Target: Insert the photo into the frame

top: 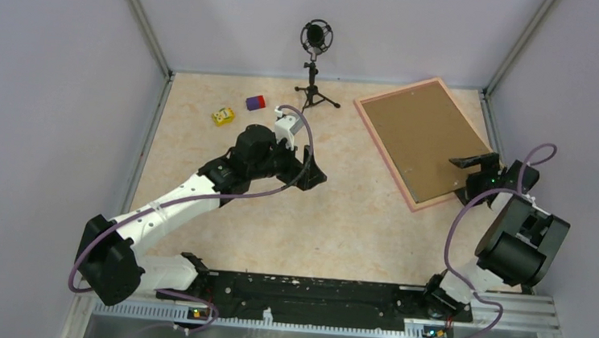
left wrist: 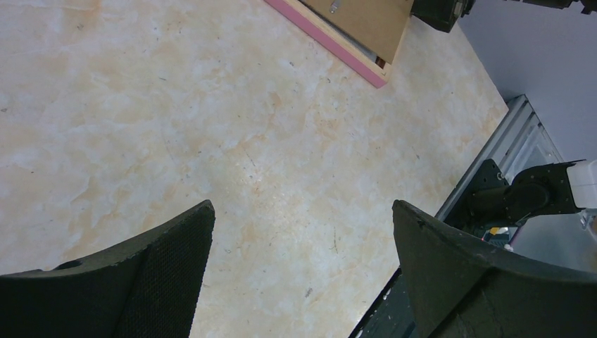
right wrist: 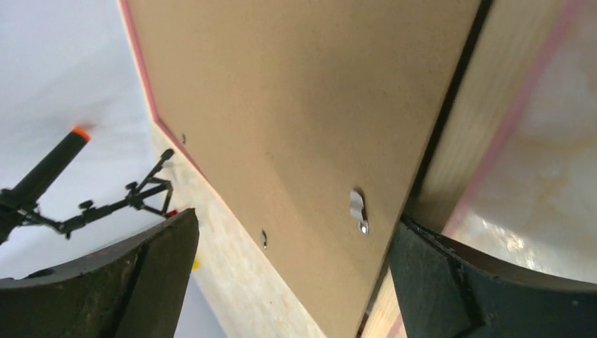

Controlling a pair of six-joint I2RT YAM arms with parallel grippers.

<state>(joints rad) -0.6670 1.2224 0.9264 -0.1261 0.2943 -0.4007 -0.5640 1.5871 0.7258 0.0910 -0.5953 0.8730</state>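
Frame: the frame [top: 385, 154] lies flat at the far right of the table [top: 276, 216], back side up and turned at an angle to the table's edges.
Backing board: we see a brown backing board [top: 424, 138] sitting inside the pink border, with a small metal clip [right wrist: 359, 211] near one edge (clearest from the right wrist).
Right gripper: the right gripper [top: 473, 176] is at the frame's near right edge with its fingers apart. The board's edge runs between them, and we cannot tell whether either finger touches it.
Left gripper: the left gripper [top: 314, 175] has its fingers spread wide and holds nothing. It is over the tabletop mid-table, well apart from the frame.
Far side: a microphone [top: 316, 37] stands on a tripod [top: 314, 97]. A yellow toy [top: 222, 116] and a purple-and-red block [top: 255, 102] lie to its left.
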